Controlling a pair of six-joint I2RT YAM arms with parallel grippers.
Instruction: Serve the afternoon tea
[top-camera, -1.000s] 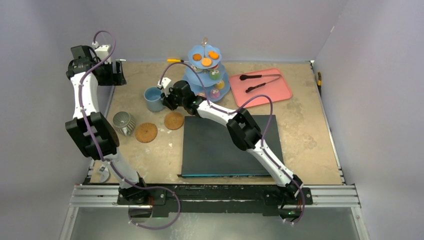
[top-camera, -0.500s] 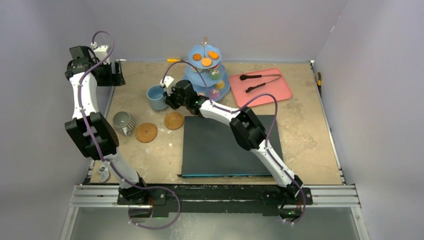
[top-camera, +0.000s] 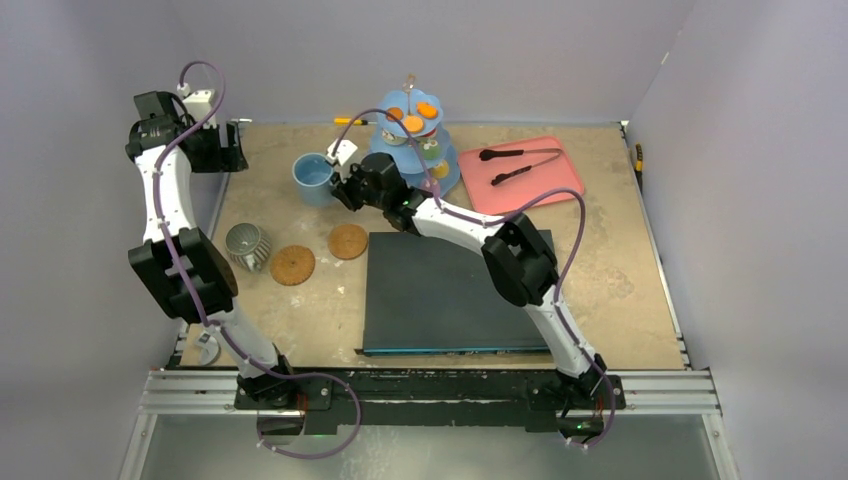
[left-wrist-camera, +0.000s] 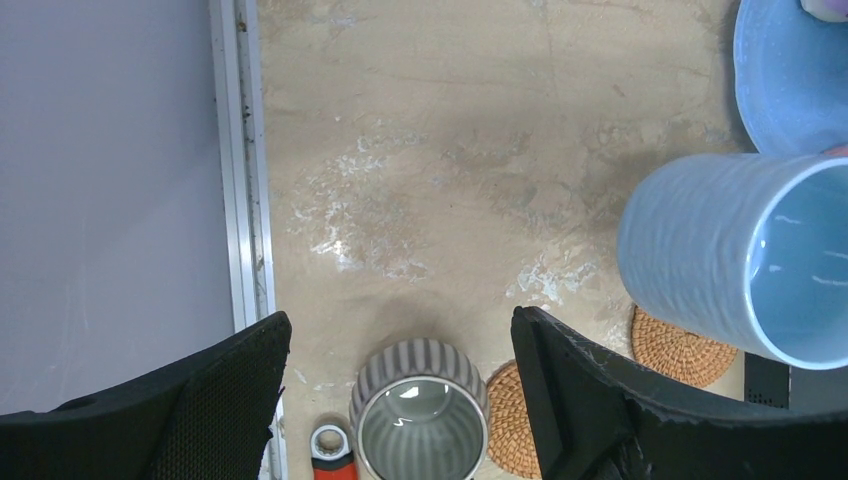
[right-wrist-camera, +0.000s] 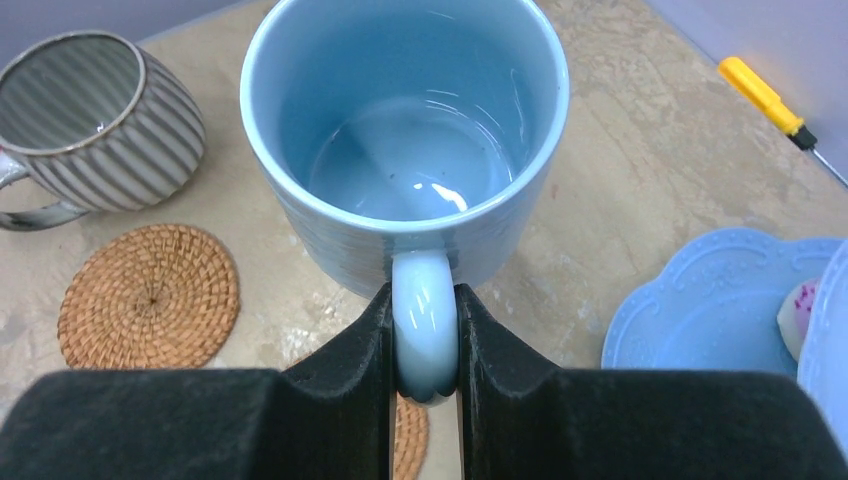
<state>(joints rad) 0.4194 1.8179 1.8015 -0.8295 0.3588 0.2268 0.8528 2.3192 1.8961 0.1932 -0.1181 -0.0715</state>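
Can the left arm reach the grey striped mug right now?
Probably yes: the left gripper is open and empty, the grey mug stands unobstructed, and the right gripper is away holding the blue mug.

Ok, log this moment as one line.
right hand: shut on light-blue mug handle | left hand: open, empty | mug: upright, beside three-tier stand

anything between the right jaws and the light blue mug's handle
Nothing visible does. The right gripper has its jaws closed directly on the looped handle of the light-blue ceramic mug, one on each side.
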